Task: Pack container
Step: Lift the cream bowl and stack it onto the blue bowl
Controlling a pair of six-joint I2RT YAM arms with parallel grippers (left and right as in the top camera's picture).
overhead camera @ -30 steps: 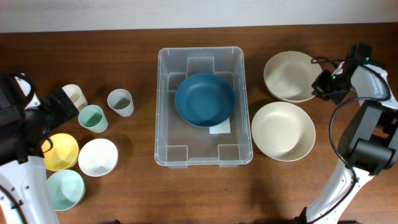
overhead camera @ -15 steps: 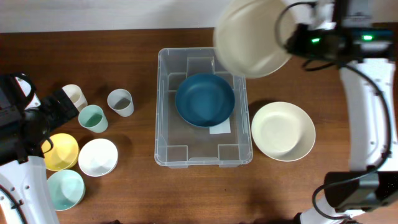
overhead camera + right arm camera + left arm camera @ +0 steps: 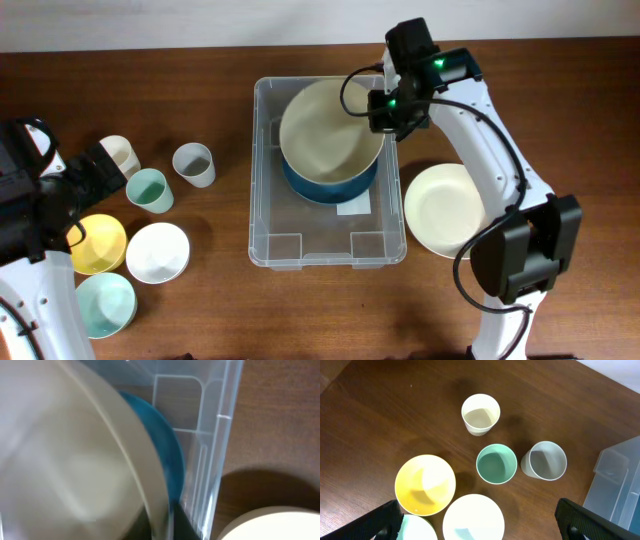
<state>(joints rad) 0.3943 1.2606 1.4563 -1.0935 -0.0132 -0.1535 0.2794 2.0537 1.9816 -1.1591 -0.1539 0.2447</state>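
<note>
Clear rectangular plastic container (image 3: 300, 225) at table centre; right gripper (image 3: 385, 110) pinches beige round bowl (image 3: 325, 125) at 3 o'clock rim, above dark-blue bowl (image 3: 335, 188) inside. Step: nesting. Next, judged: lower, release; left gripper (image 3: 477, 520) wide, idle.

Wooden table (image 3: 300, 310). Left side held a cream cup (image 3: 120, 154), green cup (image 3: 149, 190), grey cup (image 3: 194, 164), all upright, near a yellow bowl (image 3: 98, 243), white bowl (image 3: 157, 252), mint bowl (image 3: 104, 305). Cream bowl (image 3: 455, 210) sat alone, right.
</note>
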